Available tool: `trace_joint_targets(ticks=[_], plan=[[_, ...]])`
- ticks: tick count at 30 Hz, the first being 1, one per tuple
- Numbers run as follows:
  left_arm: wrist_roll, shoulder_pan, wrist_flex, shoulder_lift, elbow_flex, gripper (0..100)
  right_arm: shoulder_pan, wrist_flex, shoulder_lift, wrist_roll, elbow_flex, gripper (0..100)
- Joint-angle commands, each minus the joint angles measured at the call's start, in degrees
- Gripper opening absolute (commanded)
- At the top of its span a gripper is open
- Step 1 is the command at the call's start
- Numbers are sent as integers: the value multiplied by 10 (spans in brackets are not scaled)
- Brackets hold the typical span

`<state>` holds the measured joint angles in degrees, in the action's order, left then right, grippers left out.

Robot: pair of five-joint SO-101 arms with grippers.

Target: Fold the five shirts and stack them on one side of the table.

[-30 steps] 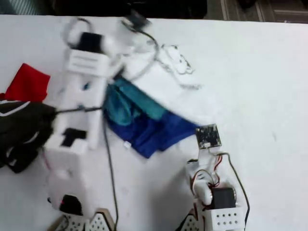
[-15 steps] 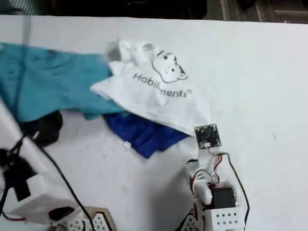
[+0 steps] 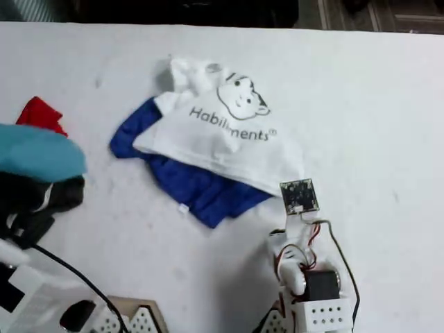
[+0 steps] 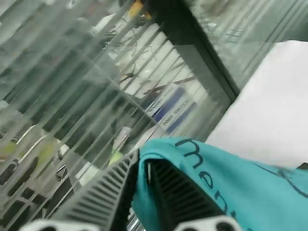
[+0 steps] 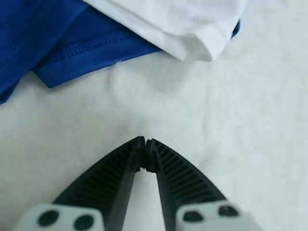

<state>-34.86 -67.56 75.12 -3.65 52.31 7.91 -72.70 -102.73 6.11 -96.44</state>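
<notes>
My left gripper (image 4: 143, 166) is closed hard on a fold of the teal shirt (image 4: 231, 187). The cloth is pinched between both jaws and held up in front of slatted blinds (image 4: 72, 72). From above, that shirt is at the 9 o'clock edge of the worktop (image 3: 361, 104). It overlaps the black shirt (image 3: 35, 198), which lies at its 6 o'clock, and the red shirt (image 3: 38, 114) pokes out at its 12 o'clock.

My right gripper (image 5: 145, 143) has its jaws pressed together with nothing between them. It sits low over bare worktop at about 5 o'clock of the middle pile. A corner of the white shirt (image 3: 229, 139) and a hem of the blue shirt (image 3: 187, 184) lie just beyond my fingertips, apart from them.

The white shirt lies rumpled near the worktop's centre, print side up. It rests on the blue shirt, which sticks out from under it at 9 o'clock and 6 o'clock.
</notes>
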Motion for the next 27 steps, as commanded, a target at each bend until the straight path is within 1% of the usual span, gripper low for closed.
trace_joint_targets(ticks=[1, 3, 6, 7, 8, 9, 11, 13, 15, 19, 22, 27], plan=[[0, -6, -14, -8, -4, 20, 1, 0, -3, 3, -4, 19], [-15, 15, 15, -25, -34, 46, 1, 0, -3, 3, -4, 19], [-74, 26, 92, -42, -64, 207, 1, 0, -3, 3, -4, 19], [-72, 28, 113, -44, -66, 258, 1, 0, -3, 3, -4, 19], [-65, 29, 129, -46, -62, 286, 1, 0, -3, 3, -4, 19], [-64, 30, 147, -45, -57, 297, 1, 0, -3, 3, -4, 19], [-85, 39, 180, -44, -33, 304, 1, 0, -3, 3, -4, 19], [-102, 57, 223, -44, 14, 305, 1, 0, -3, 3, -4, 19], [-101, 80, 267, -44, 77, 305, 1, 0, -3, 3, -4, 19], [-64, 131, 274, -26, 145, 305, 1, 0, -3, 3, -4, 19], [-52, 200, 274, 8, 102, 304, 1, 0, -3, 3, -4, 19], [-26, 359, 273, 80, -106, 305, 1, 0, -3, 3, -4, 19]])
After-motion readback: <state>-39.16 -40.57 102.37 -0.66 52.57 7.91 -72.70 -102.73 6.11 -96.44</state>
